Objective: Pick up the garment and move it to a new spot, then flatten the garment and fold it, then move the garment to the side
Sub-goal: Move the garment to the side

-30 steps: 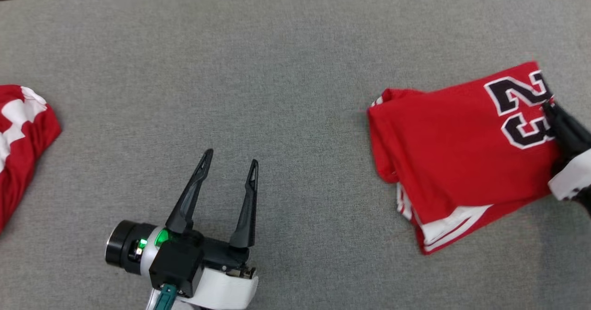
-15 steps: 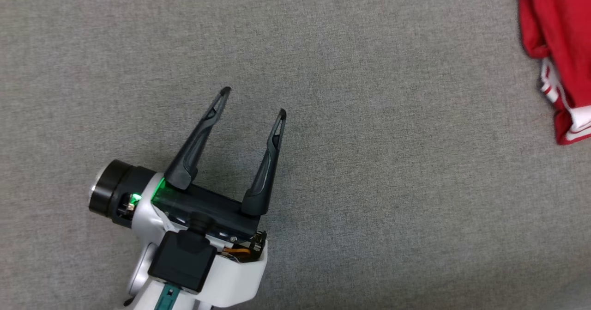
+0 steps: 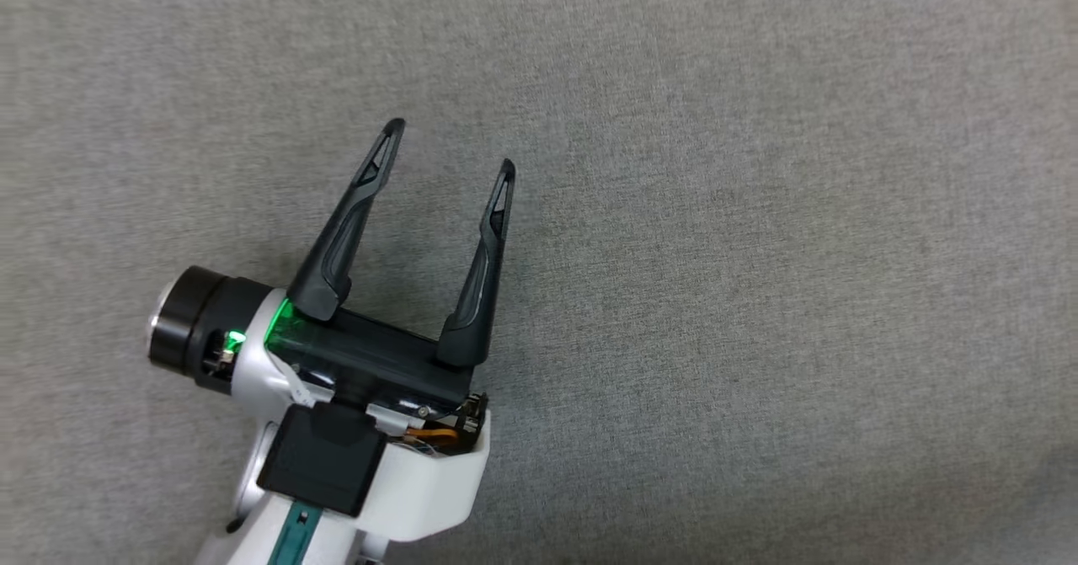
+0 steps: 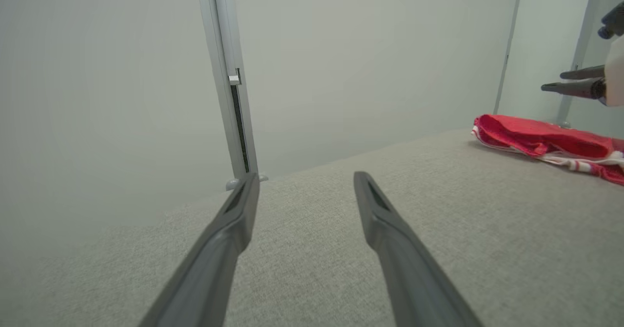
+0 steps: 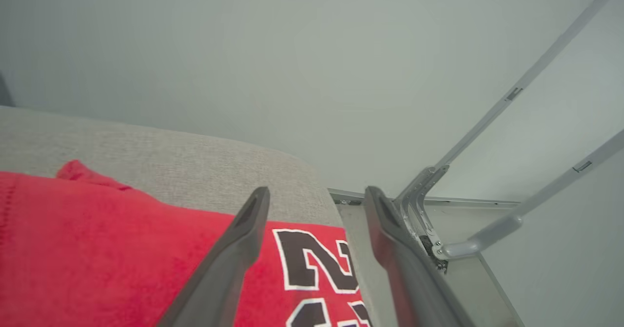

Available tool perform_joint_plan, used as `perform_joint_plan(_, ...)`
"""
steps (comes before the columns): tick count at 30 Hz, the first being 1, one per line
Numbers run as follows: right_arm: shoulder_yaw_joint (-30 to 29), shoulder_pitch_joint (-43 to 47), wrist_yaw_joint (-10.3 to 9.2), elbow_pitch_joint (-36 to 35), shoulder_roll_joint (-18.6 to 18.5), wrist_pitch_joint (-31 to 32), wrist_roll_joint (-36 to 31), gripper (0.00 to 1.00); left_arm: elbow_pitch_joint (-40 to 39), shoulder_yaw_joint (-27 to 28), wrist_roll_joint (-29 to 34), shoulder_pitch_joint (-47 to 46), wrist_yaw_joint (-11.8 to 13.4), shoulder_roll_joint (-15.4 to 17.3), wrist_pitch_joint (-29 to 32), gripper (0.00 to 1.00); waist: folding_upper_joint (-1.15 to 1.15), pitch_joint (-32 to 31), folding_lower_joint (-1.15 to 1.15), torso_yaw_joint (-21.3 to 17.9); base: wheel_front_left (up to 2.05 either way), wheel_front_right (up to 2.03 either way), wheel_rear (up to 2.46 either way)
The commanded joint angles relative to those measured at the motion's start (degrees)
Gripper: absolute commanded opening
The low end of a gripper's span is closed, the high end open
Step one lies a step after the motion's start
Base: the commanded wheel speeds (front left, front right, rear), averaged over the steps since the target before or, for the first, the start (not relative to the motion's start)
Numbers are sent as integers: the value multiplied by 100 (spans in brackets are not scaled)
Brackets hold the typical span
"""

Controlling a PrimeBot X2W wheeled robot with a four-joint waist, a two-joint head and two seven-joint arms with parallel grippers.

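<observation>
Grey table (image 3: pixel 758 295). Folded red jersey (image 5: pixel 97 249) lies by its edge, 3 o'clock in left wrist view. Right gripper (image 5: pixel 317 191) spread wide above it, empty. Left gripper (image 3: pixel 450 142) also spread, empty, 8 o'clock in head view. Placing looks done, so lift right straight up and don't snag the fold.

Two garments (image 4: pixel 541 138), one left pincer (image 3: pixel 450 143), one right pincer (image 5: pixel 317 191).

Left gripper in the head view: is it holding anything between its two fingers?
No; the left gripper is spread open, and bare grey surface shows in its gap.
</observation>
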Motion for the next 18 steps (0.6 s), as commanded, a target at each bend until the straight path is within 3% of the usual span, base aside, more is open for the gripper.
perform_joint_plan(1, -150, 383, -13, -196, 264, -24, -184, 100, 53, -1, -155, 26, 62, -85, -10, 100, 0, -354, 0, 154, 0, 0, 0)
perform_joint_plan(7, -644, 1731, -13, -1314, 1261, -25, -724, 100, 573, 395, -758, 610, 79, -283, -9, 100, 0, -1304, 0, 350, 0, 0, 0)
perform_joint_plan(11, -911, 2611, -13, -2009, 1965, -27, -905, 100, 1164, 898, -1146, 992, -110, -466, -10, 100, 0, -1963, 0, 442, 0, 0, 0)
perform_joint_plan(18, -871, 3892, -13, -2854, 3028, -26, -1109, 100, 1650, 1594, -1584, 1585, -400, -636, -9, 100, 0, -2968, 0, 443, 0, 0, 0)
